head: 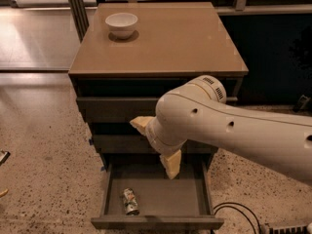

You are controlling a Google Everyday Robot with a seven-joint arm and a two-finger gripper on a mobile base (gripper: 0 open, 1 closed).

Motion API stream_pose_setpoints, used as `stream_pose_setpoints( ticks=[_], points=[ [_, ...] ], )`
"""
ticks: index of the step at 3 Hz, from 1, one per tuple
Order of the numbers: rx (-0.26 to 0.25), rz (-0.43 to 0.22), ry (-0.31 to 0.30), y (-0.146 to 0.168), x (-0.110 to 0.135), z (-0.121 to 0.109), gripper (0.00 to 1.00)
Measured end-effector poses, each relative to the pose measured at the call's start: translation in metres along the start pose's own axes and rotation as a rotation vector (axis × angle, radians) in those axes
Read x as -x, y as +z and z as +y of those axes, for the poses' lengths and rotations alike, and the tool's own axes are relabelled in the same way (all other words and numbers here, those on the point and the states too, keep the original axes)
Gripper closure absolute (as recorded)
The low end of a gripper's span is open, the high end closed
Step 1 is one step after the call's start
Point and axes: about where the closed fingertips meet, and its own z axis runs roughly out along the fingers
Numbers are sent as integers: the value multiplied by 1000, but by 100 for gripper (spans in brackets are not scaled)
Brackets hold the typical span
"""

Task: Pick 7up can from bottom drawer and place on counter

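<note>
Hovering over bottom drawer [156,223], end effector [157,148] partly hidden.

7up can [130,201]: slim, silvery-white w/ green+red marks, lying on side, front-left of drawer floor | bottom drawer [161,223]: dark grey-brown, shallow, pulled out, plain front panel | bench [180,38]: cabinet top slab, glossy tan, thin dark edge | gripper [152,150]: jaws spread, above drawer rear-centre, apart from can
</note>
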Motion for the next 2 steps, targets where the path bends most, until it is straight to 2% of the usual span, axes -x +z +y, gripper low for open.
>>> stream_pose_setpoints(
  ticks=[2],
  points=[
    [112,77,-46,20,-24,9,0]
  ],
)
